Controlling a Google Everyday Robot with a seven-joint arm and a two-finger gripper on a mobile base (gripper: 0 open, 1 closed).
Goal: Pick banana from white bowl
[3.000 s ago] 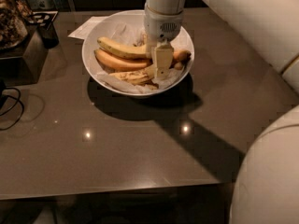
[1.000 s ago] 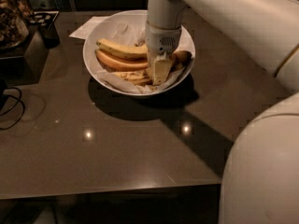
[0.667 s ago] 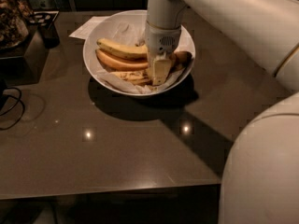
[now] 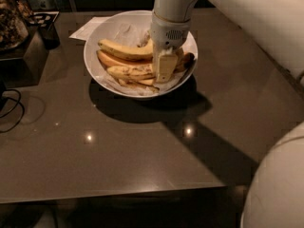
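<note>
A dark, glossy table (image 4: 118,160) fills most of the view, with small spots of light reflected on its top. The robot's pale arm (image 4: 256,18) comes in from the upper right, and a rounded part of its body (image 4: 280,184) shows at the lower right corner. The white bowl (image 4: 90,56) stands on the far half of the table, lined with crumpled white paper (image 4: 126,32), and casts a broad shadow toward the camera. Several bananas lie in it, pointing roughly left to right. A cleaner yellow banana (image 4: 123,50) lies furthest back, and an orange-tinted banana (image 4: 107,59) lies just in front of it. The speckled banana (image 4: 129,71) is nearer the front of the bowl, its right end hidden behind the gripper. The gripper (image 4: 165,72) points straight down into the right half of the bowl, among the bananas and right at that hidden end. Whether it is closed on anything cannot be told. A flat sheet of paper (image 4: 85,28) lies on the table behind the bowl at the left. A dark box (image 4: 23,56) sits at the left edge, with a black cable (image 4: 14,108) curling in front of it.
</note>
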